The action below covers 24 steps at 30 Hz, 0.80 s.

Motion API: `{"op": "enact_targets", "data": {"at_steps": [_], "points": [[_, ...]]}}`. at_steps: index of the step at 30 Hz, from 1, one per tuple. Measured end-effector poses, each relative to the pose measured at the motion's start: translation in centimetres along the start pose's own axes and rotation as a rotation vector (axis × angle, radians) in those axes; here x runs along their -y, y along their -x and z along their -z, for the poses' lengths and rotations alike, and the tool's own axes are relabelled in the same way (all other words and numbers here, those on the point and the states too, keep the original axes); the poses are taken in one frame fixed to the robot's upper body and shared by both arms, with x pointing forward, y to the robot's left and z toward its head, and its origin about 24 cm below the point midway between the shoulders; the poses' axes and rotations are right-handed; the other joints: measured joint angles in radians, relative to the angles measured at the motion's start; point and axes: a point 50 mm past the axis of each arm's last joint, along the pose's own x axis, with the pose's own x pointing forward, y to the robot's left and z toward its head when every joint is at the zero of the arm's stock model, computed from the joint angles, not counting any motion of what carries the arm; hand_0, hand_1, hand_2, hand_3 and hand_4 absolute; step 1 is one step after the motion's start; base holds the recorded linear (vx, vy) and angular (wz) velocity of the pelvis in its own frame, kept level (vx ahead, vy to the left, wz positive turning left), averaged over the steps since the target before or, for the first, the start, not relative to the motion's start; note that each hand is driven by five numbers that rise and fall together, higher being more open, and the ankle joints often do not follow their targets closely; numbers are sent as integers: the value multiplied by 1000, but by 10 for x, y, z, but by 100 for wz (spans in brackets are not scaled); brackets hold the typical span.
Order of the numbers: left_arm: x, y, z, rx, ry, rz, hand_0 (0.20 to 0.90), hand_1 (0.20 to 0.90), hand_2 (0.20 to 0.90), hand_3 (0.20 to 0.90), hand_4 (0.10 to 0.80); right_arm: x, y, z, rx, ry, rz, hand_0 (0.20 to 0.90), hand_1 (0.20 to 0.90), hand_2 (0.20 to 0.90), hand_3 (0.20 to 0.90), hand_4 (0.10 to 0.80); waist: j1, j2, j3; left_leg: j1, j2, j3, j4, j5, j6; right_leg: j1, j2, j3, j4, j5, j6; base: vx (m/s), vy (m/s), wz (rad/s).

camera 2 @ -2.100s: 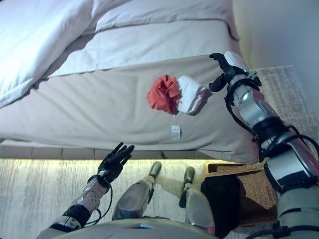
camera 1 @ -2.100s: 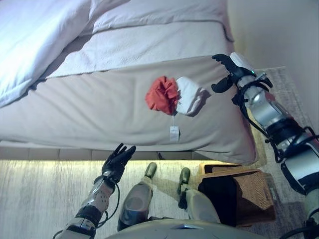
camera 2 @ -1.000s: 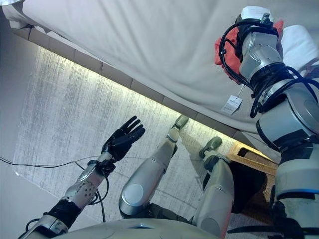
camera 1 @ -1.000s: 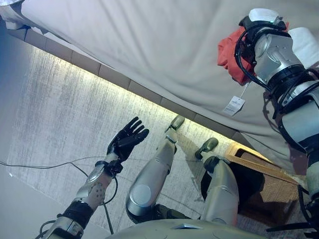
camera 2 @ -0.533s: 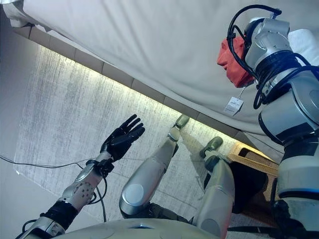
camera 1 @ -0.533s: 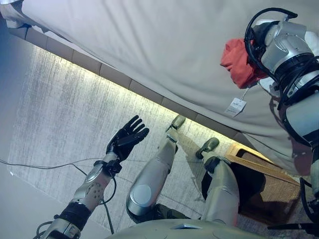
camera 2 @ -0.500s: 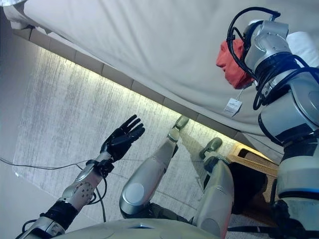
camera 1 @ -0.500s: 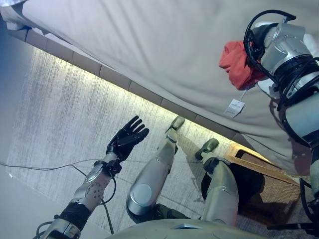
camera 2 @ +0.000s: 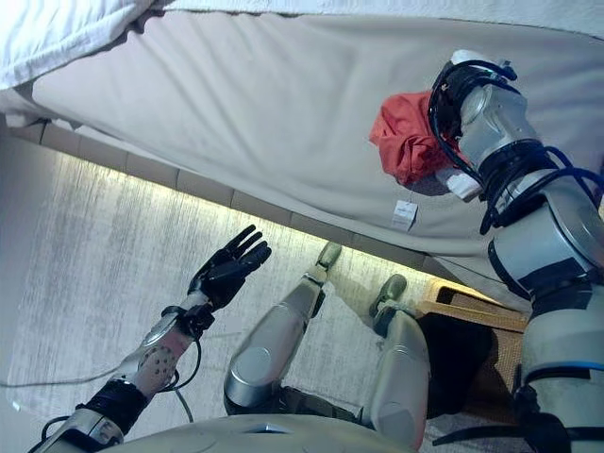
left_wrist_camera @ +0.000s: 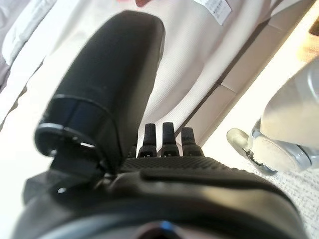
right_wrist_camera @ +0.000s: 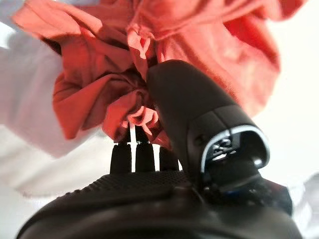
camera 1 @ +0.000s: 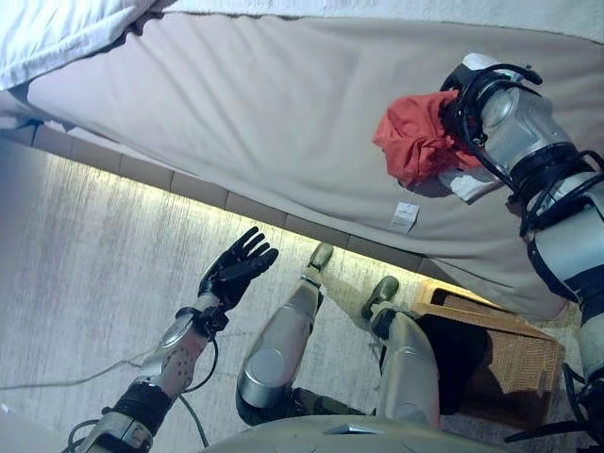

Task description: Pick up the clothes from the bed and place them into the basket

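A red garment is bunched at the near right of the beige bed. A white garment lies just under and beside it. My right hand is at the red garment; in the right wrist view its thumb and fingers are curled into the red cloth. My left hand is open, held over the floor below the bed's edge. A wicker basket stands on the floor at the lower right.
A dark cloth lies in the basket. A white duvet is piled at the bed's far left. The bed's lit base edge runs across above the grey carpet.
My right hand, open beside the clothes two seconds ago, is closing on the red garment. The camera has shifted. The left hand has moved too.
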Motion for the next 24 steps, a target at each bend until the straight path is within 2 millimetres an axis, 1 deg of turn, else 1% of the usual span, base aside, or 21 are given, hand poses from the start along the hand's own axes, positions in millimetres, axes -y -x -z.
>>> {"op": "enact_targets", "data": {"at_steps": [2, 5, 6, 9, 10, 11, 12, 13, 14, 15, 16, 17, 18, 19, 20, 21, 23, 24], "points": [[2, -3, -1, 2, 1, 4, 900, 900, 900, 900, 800, 5, 3, 1, 25, 3, 50, 300, 300, 300, 200, 100, -15, 0, 0, 14, 2, 10, -2, 0, 1, 14, 10, 14, -12, 8, -2, 34, 52, -19], [0, -4, 2, -3, 7, -8, 900, 900, 900, 900, 800, 1, 5, 5, 51, -44, 95, 300, 300, 300, 200, 100, -33, -1, 1, 82, 10, 39, -23, -7, 10, 76, 22, 42, -54, 24, 6, 54, 39, -32], [-1, -4, 3, -3, 7, -14, 900, 900, 900, 900, 800, 2, 6, 5, 72, -63, 115, 300, 300, 300, 200, 100, -46, -2, 1, 110, 15, 52, -32, -12, 19, 106, 28, 49, -80, 31, 7, 61, 23, -26], [-1, -4, 0, 11, 4, -16, 900, 900, 900, 900, 800, 17, 11, 9, 119, -183, 186, 300, 300, 300, 200, 100, -84, -6, -2, 147, 18, 68, -58, -14, 25, 144, 30, 57, -127, 39, 14, 55, 50, -25], [-3, -5, 1, 8, 4, -27, 900, 900, 900, 900, 800, 25, 14, 9, 145, -257, 225, 300, 300, 300, 200, 100, -88, -10, -3, 168, 24, 99, -75, -14, 27, 152, 30, 73, -148, 50, 14, 33, 65, -52], [-4, -4, 1, 8, 5, -32, 900, 900, 900, 900, 800, 28, 15, 8, 161, -290, 245, 300, 300, 300, 200, 100, -87, -13, -4, 176, 28, 120, -78, -15, 29, 155, 32, 74, -160, 58, 14, 15, 67, -79], [-4, -5, 1, 10, 5, -38, 900, 900, 900, 900, 800, 33, 17, 5, 191, -328, 271, 300, 300, 300, 200, 100, -83, -16, -3, 191, 36, 153, -83, -18, 34, 163, 31, 73, -184, 77, 16, -8, 41, -91], [-6, -2, 4, 3, 12, -59, 900, 900, 900, 900, 800, 36, 20, -1, 231, -364, 291, 300, 300, 300, 200, 100, -83, -19, -4, 211, 45, 190, -93, -22, 40, 184, 29, 68, -220, 100, 18, -1, 21, -113], [-7, -2, 5, 7, 22, -75, 900, 900, 900, 900, 800, 39, 22, -6, 267, -390, 301, 300, 300, 300, 200, 100, -81, -23, -4, 233, 57, 229, -101, -27, 45, 205, 26, 50, -254, 116, 11, 7, -15, -117], [-8, -2, 5, 16, 37, -96, 900, 900, 900, 900, 800, 41, 23, -9, 289, -416, 304, 300, 300, 300, 200, 100, -82, -31, -5, 257, 65, 259, -112, -30, 46, 229, 25, 44, -285, 151, 17, 22, -37, -100], [-11, -2, 4, 27, 51, -114, 900, 900, 900, 900, 800, 42, 24, -9, 296, -425, 307, 300, 300, 300, 200, 100, -93, -43, -8, 282, 68, 279, -121, -38, 43, 252, 28, 50, -314, 171, 25, 36, -43, -60], [-13, -1, 3, 31, 57, -127, 900, 900, 900, 900, 800, 41, 24, -8, 298, -439, 308, 300, 300, 300, 200, 100, -108, -50, -11, 293, 70, 280, -126, -40, 41, 268, 33, 51, -329, 176, 25, 43, -27, -26], [-16, -1, 0, 48, 65, -145, 900, 900, 900, 900, 800, 39, 26, -5, 301, -469, 308, 300, 300, 300, 200, 100, -129, -71, -26, 304, 71, 280, -132, -46, 35, 281, 37, 51, -348, 181, 28, 61, -44, -13], [-20, 0, -5, 68, 78, -167, 900, 900, 900, 900, 800, 37, 26, -2, 299, -490, 306, 300, 300, 300, 200, 100, -140, -93, -39, 314, 76, 288, -143, -47, 34, 287, 44, 59, -356, 185, 24, 87, -47, -23], [-25, 0, -8, 82, 100, -192, 900, 900, 900, 900, 800, 36, 27, 5, 288, -504, 302, 300, 300, 300, 200, 100, -159, -113, -49, 328, 83, 300, -153, -50, 29, 294, 55, 73, -368, 191, 20, 94, -57, -39], [-30, 0, -8, 88, 120, -227, 900, 900, 900, 900, 800, 36, 28, 13, 276, -520, 298, 300, 300, 300, 200, 100, -167, -131, -61, 349, 87, 315, -171, -50, 29, 301, 62, 84, -377, 200, 23, 91, -64, -44], [-39, 2, -5, 90, 163, -290, 900, 900, 900, 900, 800, 38, 32, 31, 245, -547, 306, 300, 300, 300, 200, 100, -202, -156, -95, 375, 88, 339, -202, -50, 28, 311, 73, 107, -402, 207, 18, 66, -71, -43], [-43, 5, 2, 81, 188, -323, 900, 900, 900, 900, 800, 41, 36, 43, 227, -547, 319, 300, 300, 300, 200, 100, -207, -154, -115, 383, 87, 344, -217, -50, 28, 312, 77, 116, -410, 215, 20, 44, -51, -39]]}}
